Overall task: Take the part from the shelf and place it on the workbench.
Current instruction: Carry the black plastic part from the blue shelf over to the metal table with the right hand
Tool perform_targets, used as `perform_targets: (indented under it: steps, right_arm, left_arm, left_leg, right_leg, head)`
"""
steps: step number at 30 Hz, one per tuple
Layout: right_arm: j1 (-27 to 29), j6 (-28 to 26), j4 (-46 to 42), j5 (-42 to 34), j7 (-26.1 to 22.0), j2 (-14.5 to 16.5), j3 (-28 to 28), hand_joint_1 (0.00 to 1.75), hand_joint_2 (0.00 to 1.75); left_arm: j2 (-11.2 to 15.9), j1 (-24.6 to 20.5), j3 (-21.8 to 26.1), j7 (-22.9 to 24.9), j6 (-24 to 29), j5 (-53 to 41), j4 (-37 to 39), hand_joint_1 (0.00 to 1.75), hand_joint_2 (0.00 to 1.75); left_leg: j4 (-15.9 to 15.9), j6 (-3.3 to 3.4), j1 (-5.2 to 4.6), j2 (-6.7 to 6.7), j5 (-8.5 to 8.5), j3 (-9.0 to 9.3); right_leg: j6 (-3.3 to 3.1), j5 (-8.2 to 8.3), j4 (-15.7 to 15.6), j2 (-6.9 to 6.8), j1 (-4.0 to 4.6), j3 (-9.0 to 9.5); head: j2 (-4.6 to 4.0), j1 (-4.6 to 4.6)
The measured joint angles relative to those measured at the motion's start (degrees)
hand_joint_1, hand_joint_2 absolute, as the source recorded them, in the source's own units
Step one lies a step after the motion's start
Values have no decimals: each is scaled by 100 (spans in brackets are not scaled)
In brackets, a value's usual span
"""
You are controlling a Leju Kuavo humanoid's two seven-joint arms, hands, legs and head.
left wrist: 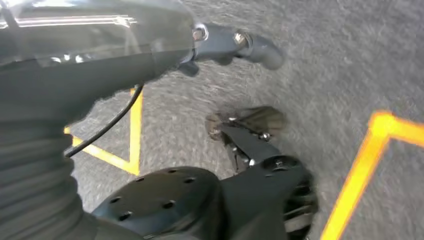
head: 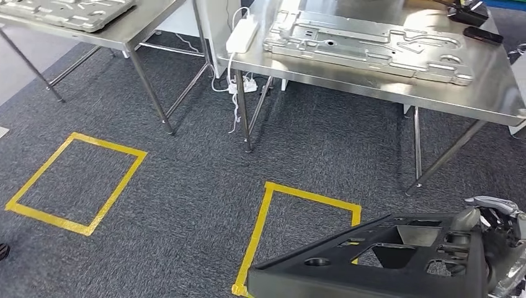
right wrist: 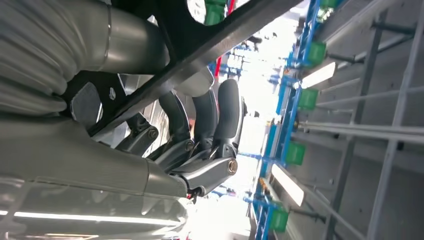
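Workbench (head: 372, 84) ahead, well apart. Black part (head: 372, 261) carried low over floor; looks stiff, bulky, likely light; best held at frame edges. Right hand (head: 496, 233) gripping its end. Left hand (left wrist: 235, 45) fingers: open, empty.

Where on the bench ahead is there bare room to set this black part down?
The bench has a bare steel strip along its near edge, widest at the right corner. The metal panel fills the middle; the power strip crowds the left end. The right hand holds the black part.
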Motion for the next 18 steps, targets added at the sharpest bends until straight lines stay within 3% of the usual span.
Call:
perform_targets:
  steps: [1,2,3,4,6,8,11,13,15,17,18]
  right_arm:
    - [-28,21,0,-26,-18,9,-9,175,175]
    - [-62,34,0,-48,-35,16,-11,175,175]
    - [-97,42,0,-64,-48,22,-13,175,175]
    - [-129,47,0,-74,-58,25,-14,175,175]
    - [-184,61,1,-100,-75,29,-17,175,175]
    - [-258,76,7,-146,-97,32,-15,175,175]
    - [-377,42,38,-213,-131,33,-10,175,175]
    - [-467,-18,77,-279,-181,33,-5,175,175]
    - [-568,-72,130,-343,-243,35,0,175,175]
    - [-615,-124,186,-379,-291,43,3,175,175]
    - [-610,-147,208,-387,-311,51,5,175,175]
  left_arm:
    - [0,4,3,-53,-1,13,0,0,175]
    - [1,2,7,-96,2,25,-1,0,175]
    - [2,-2,11,-128,3,34,-1,0,175]
    - [3,-7,16,-148,4,41,-1,0,175]
    - [7,-13,35,-183,14,61,-1,0,175]
    - [10,-15,69,-238,40,97,-1,0,175]
    - [17,-36,132,-337,69,159,-4,0,175]
    - [36,-62,166,-381,84,195,-9,0,175]
    - [65,-69,216,-398,108,216,-15,0,175]
    - [94,-60,269,-398,124,228,-20,0,175]
    - [106,-58,286,-398,124,232,-21,0,175]
  left_leg:
    - [311,1,-8,-35,-82,-169]
    - [416,7,-12,-49,-40,-249]
    - [278,16,-14,-61,118,-221]
    - [-62,30,-11,-104,349,-96]
    - [-835,61,-3,-342,720,203]
    - [-1160,95,-13,-484,807,323]
    - [-1192,172,-35,-348,820,332]
    - [-1230,237,-12,-226,848,339]
    - [-1249,275,-1,-75,853,340]
    - [-1247,285,-4,93,835,340]
    - [-1247,283,-3,173,823,347]
  right_leg:
    - [-7,-3,1,73,3,9]
    - [-8,-6,3,152,5,20]
    - [-6,-9,4,235,4,37]
    - [-1,-14,6,314,0,55]
    - [31,-28,15,456,3,72]
    - [91,-24,17,573,1,50]
    - [182,8,-16,685,-19,12]
    - [218,-69,110,456,11,-74]
    - [237,-371,670,106,28,-363]
    - [254,-661,1406,-15,12,-743]
    - [262,-674,1581,-34,5,-837]
  head:
    - [0,-23]
    - [0,-40]
    - [0,-50]
    - [0,-62]
    - [0,-79]
    - [0,-79]
    - [0,-73]
    - [0,-42]
    - [0,32]
    - [0,92]
    - [0,109]
